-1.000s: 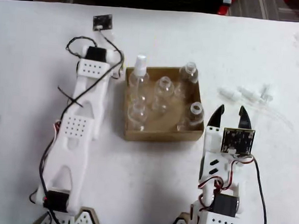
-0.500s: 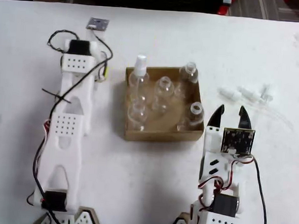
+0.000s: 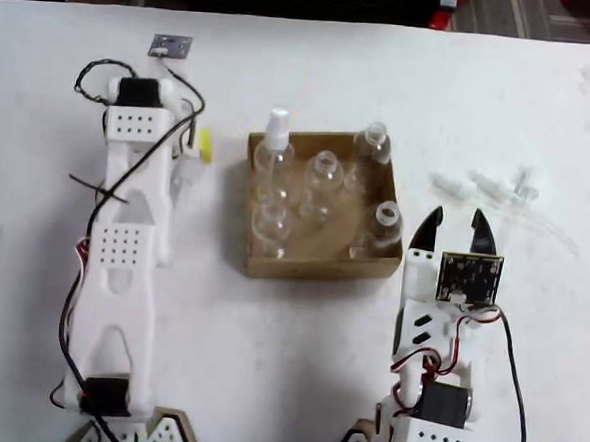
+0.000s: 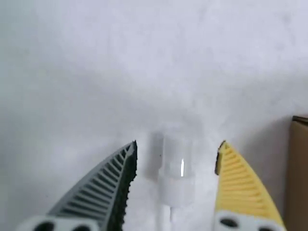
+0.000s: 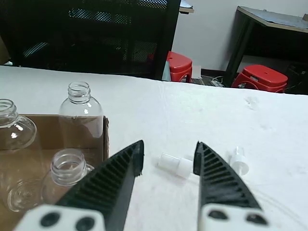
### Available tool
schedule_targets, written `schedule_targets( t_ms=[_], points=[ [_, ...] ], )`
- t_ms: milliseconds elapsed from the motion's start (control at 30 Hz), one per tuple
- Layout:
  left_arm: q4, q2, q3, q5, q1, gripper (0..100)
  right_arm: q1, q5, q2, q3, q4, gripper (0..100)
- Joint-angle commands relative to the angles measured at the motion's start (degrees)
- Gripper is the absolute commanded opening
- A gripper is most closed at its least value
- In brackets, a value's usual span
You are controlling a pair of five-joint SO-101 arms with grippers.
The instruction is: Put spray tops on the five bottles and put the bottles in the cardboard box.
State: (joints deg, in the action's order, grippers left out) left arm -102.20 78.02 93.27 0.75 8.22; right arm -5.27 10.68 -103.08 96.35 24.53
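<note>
**Task items.** The cardboard box [image 3: 317, 265] sits at the centre of the table [image 3: 304, 71], between the 2 arms. It holds 5 clear bottles, all upright. The capped bottle [image 3: 275, 152] in the far-left corner carries a spray top. The other 4 open-necked bottles [image 3: 323, 173] have bare necks.

**Left arm.** The left arm lies along the left side of the box. The left gripper [image 4: 178, 144] is released, with its grey and yellow fingers spread wide. 1 loose spray top [image 4: 175, 175] sits between the fingers and touches neither. In the high view the yellow finger [image 3: 206, 143] is near the box's far-left corner.

**Right arm.** The right gripper [image 3: 455, 223] is released, with its 2 black fingers apart and nothing between them. It rests just beside the box's near-right corner and points toward the far edge of the table. A group of spray tops [image 3: 486, 183] lies on the table right of the box, beyond the fingertips and apart from them.
</note>
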Motion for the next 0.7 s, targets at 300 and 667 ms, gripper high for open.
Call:
schedule_targets(
  t_ms=[300, 667],
  points=[
    [5.8, -1.8, -3.0, -1.3, 0.1, 13, 0.1, -0.1, 0.0, 0.5, -0.9, 14.9],
    [0.2, -1.8, 2.2, -1.2, -0.5, 3, 0.1, -0.1, 0.0, 0.5, -0.9, 14.9]
  ],
)
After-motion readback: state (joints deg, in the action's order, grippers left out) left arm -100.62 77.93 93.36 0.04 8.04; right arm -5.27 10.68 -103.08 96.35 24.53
